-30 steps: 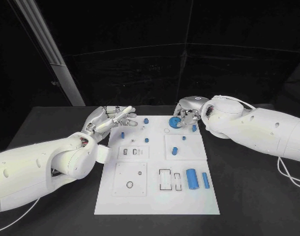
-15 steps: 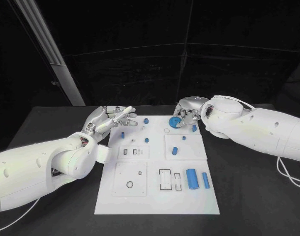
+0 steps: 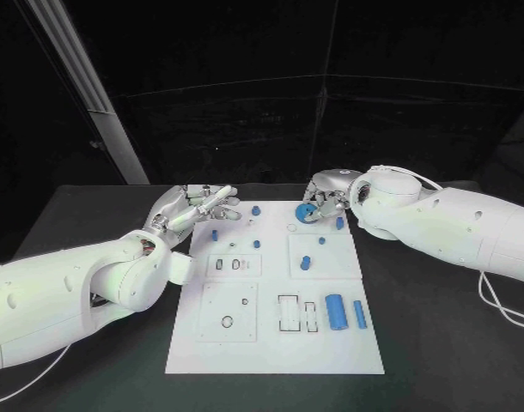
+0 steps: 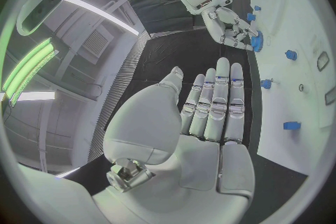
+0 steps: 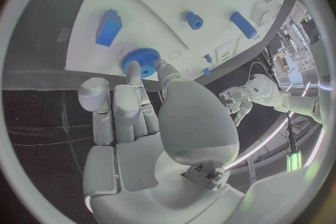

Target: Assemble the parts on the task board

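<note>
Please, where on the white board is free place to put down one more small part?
The task board is bare along its near edge, below the long blue cylinder and the oval slot. The far end is crowded: the right hand grips the blue gear among small pegs.

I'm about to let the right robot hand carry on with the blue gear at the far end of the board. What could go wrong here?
The right robot hand touches the blue gear only with fingertips near the task board edge; it could slip off. A blue block nearby might get knocked.
</note>
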Robot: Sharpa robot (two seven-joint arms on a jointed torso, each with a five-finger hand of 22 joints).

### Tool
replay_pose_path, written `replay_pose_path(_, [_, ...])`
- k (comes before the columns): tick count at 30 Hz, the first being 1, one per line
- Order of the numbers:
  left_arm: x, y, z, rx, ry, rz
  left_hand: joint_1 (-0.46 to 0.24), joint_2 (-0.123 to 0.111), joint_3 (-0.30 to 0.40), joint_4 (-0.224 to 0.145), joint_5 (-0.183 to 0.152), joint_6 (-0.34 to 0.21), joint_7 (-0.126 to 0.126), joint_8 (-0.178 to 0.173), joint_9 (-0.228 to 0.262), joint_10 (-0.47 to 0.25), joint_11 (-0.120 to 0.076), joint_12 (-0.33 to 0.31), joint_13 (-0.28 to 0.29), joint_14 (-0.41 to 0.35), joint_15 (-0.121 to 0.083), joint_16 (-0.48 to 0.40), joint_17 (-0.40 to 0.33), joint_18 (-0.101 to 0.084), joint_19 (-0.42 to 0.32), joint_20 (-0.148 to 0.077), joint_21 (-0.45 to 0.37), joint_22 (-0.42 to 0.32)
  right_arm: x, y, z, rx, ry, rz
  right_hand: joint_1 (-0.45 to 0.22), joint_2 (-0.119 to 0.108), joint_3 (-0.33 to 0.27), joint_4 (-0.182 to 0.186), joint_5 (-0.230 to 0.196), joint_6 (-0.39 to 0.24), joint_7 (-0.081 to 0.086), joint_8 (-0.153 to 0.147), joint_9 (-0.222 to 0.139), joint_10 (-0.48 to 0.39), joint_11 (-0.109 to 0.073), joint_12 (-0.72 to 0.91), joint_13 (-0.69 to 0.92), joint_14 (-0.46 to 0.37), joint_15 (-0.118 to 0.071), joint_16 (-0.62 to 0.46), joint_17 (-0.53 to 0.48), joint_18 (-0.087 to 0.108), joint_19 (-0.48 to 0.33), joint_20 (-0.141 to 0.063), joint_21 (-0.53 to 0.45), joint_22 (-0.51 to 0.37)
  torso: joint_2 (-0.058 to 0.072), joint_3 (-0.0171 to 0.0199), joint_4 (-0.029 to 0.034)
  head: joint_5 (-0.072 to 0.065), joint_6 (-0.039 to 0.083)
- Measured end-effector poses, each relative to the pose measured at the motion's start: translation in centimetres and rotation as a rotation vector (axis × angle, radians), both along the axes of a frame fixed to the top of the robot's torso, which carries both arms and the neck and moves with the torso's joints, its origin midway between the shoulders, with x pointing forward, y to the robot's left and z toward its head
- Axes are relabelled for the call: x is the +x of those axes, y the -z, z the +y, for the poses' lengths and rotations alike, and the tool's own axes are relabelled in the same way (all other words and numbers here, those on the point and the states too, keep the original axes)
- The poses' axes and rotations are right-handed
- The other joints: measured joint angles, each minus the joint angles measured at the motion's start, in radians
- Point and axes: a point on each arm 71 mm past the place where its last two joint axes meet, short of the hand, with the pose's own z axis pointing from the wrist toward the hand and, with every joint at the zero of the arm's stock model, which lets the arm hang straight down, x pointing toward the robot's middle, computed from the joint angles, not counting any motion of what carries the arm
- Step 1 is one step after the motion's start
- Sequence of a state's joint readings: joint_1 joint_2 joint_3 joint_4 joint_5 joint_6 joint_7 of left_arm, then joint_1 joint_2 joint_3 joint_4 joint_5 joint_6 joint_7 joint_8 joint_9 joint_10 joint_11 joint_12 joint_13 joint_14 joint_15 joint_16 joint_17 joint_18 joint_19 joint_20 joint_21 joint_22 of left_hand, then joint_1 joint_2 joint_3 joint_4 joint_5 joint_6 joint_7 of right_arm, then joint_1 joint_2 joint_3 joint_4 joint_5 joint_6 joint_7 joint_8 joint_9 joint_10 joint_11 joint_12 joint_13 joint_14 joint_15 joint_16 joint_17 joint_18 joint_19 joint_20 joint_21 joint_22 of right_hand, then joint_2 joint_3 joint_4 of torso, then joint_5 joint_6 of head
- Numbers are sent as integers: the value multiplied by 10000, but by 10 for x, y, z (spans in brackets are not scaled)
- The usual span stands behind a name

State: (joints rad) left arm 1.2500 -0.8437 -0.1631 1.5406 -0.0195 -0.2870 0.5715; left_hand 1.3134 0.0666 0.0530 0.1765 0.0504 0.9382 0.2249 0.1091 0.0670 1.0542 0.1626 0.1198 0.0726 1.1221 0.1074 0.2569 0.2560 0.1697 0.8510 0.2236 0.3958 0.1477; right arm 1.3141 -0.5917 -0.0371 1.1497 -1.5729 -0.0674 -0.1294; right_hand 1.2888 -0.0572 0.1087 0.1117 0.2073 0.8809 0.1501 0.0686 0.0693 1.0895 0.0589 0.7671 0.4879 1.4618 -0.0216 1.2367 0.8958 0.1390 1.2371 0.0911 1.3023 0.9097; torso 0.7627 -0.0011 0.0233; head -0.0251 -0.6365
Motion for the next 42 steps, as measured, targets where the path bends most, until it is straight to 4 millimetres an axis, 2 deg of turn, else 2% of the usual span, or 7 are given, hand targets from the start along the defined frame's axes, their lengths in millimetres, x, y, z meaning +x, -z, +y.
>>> replay_pose_path(2, [0, 0, 0, 2, 5, 9, 0, 0, 14, 14, 0, 0, 0, 0, 0, 0, 0, 0, 0, 0, 0, -22, 3, 0, 0, 0, 0, 0, 0, 1, 0, -9, 17, 99, -35, 35, -1, 83, 73, 53, -27, 0, 6, -36, 36, 146, 127, 0, 0, 43, 94, -155, 0, 0, 9, 53, 0, 0, 0, 12, -2])
replay_pose_path(13, [0, 0, 0, 7, 25, 40, 0, 0, 41, -14, 0, 0, 0, -40, 0, 0, 0, 0, -8, 0, 0, -22, 11, 0, 0, 0, 0, -8, 1, 0, -1, 21, 70, 288, 24, 94, 63, 154, 228, 256, 3, 37, 22, -170, 27, 489, 492, -1, 0, 170, 362, -154, 71, 1, 117, 217, -1, 1, -12, 29, -14])
replay_pose_path(21, [0, 0, 0, 9, 30, 49, 47, 47, 68, -41, 0, -1, -1, -39, 0, 0, 0, 1, -7, 0, 0, -22, 10, 0, 0, 0, 0, -7, 1, 0, -1, 25, 66, 266, 614, 3, 365, -185, 228, 335, 11, 37, 22, -287, 0, 626, 664, -1, 0, 250, 535, -152, 106, -35, 174, 358, -2, 5, -12, 19, -22])
replay_pose_path(26, [0, 0, 0, 10, 32, 53, 47, 46, 68, -41, 0, -1, 0, -40, 0, 0, 0, 1, -6, 0, 0, -22, 19, -1, 0, 0, 0, -7, 0, -1, 1, 1, 41, 156, 1089, 78, 778, -579, -93, 664, 54, 160, 23, -286, 1, 759, 773, -1, 0, 392, 754, -153, 202, -13, 332, 600, -3, 5, -13, 14, -29])
replay_pose_path(29, [0, 0, 0, 11, 31, 54, 47, 47, 68, -41, 0, -1, -1, -39, 0, 0, 0, 1, -6, 0, 0, -22, 19, 0, 0, 0, 0, -7, -2, -1, 3, 15, -27, 42, 1115, 102, 1025, -661, -103, 850, 38, 233, 22, -285, 1, 844, 862, -1, 0, 436, 851, -151, 266, -21, 376, 692, -5, 6, -17, 15, -30])
replay_pose_path(38, [0, 0, 0, 10, 36, 59, 47, 47, 68, -42, 0, -1, -1, -39, 0, 0, 0, -40, -5, 0, 0, -22, 30, -1, 0, 0, 0, -18, -7, -1, 11, 143, -262, -281, 1054, 80, 1366, -529, -158, 980, 8, 397, 23, -64, -106, 1235, 1373, -1, 1, 474, 964, -151, 301, -55, 448, 826, -5, 6, -17, 5, -32])
replay_pose_path(42, [0, 0, 0, 11, 32, 62, 47, 47, 67, -41, 0, -1, -1, -39, 0, 0, 0, -40, -4, 0, 0, -22, 29, -1, 0, 0, 0, -18, -11, -4, 13, 313, -360, -487, 852, 60, 1405, -490, -159, 1051, -24, 397, 23, -29, -72, 1302, 1435, -1, 1, 510, 981, -150, 301, -55, 448, 856, -5, 6, -17, 12, -21])
